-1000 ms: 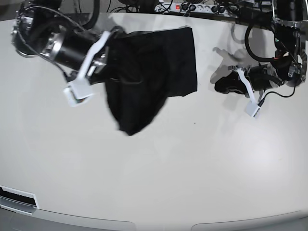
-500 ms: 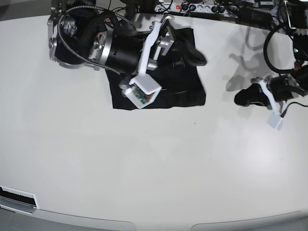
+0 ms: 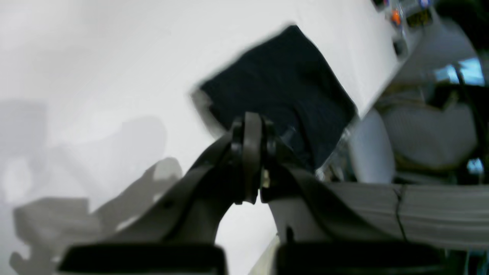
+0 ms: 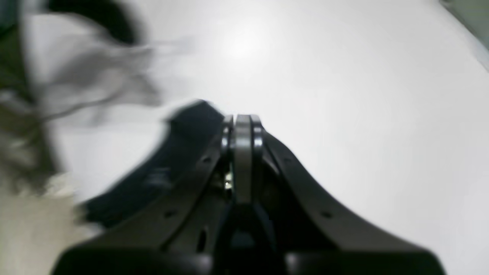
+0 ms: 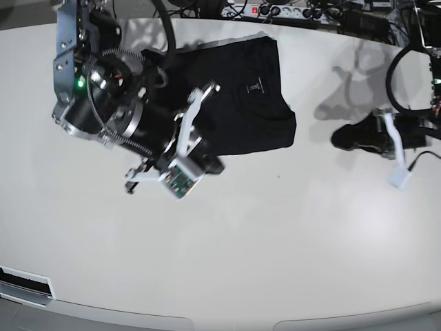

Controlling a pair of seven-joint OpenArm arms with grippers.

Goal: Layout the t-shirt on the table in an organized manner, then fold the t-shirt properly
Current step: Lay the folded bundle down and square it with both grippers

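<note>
The plain black soft-fabric t-shirt (image 5: 241,89), folded to a compact rectangle with its small grey logo facing up, lies flat near the far edge of the large glossy white table (image 5: 275,248). The right gripper (image 4: 240,130), jaws pressed together and empty, hangs over the shirt's near corner. The left gripper (image 3: 250,160), likewise closed on nothing, sits well apart; a power strip (image 5: 275,10) and cables lie beyond the far edge.

Both claws (image 3: 250,191) (image 4: 242,168) closed, empty.

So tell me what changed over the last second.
The right tool let go of the t-shirt, shut, and pulled back off its near edge. The shirt, hanging a second ago, now lies folded flat on the table. The left tool stayed shut beside it.
</note>
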